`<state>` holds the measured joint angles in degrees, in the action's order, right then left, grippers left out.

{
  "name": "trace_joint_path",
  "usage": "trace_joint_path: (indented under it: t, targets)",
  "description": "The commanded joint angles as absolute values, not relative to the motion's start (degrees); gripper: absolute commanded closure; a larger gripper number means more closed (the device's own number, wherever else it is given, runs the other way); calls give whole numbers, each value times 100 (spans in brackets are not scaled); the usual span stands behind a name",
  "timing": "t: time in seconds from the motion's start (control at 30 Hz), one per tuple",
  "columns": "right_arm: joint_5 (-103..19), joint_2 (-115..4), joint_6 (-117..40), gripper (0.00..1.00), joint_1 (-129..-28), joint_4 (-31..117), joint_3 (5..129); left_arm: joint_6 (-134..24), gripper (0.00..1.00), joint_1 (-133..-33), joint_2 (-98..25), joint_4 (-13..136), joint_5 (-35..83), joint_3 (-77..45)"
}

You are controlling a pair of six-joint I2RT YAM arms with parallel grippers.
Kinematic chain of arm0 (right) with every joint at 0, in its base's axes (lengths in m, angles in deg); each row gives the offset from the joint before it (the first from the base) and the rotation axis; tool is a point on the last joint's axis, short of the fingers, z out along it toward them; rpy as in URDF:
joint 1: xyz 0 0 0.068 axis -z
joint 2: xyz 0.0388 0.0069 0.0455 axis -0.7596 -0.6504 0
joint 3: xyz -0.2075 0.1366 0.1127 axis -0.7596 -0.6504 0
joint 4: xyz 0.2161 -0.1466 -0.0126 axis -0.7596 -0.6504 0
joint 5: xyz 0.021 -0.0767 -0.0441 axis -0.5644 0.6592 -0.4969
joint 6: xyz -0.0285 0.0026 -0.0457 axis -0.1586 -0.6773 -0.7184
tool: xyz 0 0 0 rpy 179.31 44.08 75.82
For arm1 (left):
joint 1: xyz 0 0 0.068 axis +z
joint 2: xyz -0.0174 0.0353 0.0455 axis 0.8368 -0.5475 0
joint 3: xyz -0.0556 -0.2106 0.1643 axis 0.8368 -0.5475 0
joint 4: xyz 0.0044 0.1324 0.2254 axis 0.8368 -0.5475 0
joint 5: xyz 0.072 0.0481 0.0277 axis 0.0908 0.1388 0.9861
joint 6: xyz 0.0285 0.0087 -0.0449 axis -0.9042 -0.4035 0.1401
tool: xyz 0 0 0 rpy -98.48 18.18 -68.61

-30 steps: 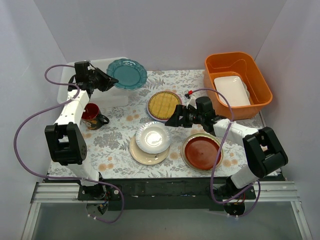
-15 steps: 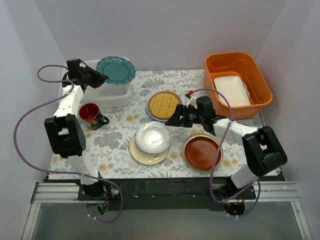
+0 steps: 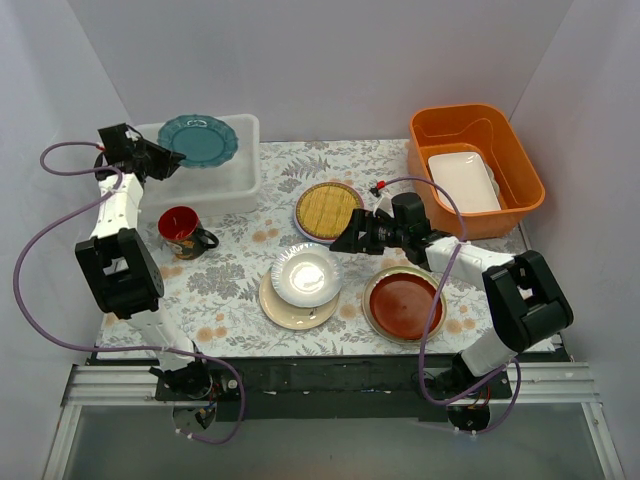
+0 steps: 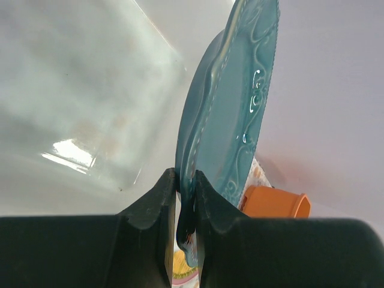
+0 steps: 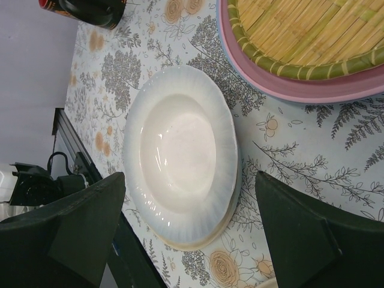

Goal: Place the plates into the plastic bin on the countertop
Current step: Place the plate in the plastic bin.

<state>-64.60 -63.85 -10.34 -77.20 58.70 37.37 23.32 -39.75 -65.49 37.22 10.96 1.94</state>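
Overhead, the countertop [image 3: 235, 300] is crowded. A red mug [image 3: 183, 226] sits just in front of the plastic bin [image 3: 240, 185], and a woven-bamboo plate [image 3: 328, 209] lies mid-table. A pale ribbed plate [image 3: 306, 274] is stacked on a cream plate [image 3: 283, 312], with a red-brown plate [image 3: 403, 303] near the right arm. At far right an orange tub [image 3: 525, 190] holds a white rectangular dish [image 3: 465, 182].

The left arm reaches into the far left corner. Its left gripper [image 3: 158, 160] pinches the rim of the teal scalloped plate [image 3: 197, 139], which hangs over the bin's open top. The right arm stretches low toward mid-table, its right gripper [image 3: 345, 240] spread wide between the bamboo plate and the stack, holding nothing.

Only the left wrist camera shows both fingers clamped on the plate's edge, with the bin's translucent inside beside it. The right wrist camera frames the pale plate between its open fingers.
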Motion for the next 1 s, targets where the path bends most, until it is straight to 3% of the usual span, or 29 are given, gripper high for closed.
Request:
trace_joint_path:
  t: [0.0,0.73,0.97]
  targets:
    - [-6612,-6429,-1015,4,-7694,6099,3758,2405,100,-4028,-6207,4340,690,572]
    - [-6743,-6693,-1067,4,-7632,6108,3890,2211,100,-4037,-7121,4770,928,387]
    - [-6796,-6816,-1085,4,-7615,6108,3969,2220,100,-4063,-7683,4701,927,879]
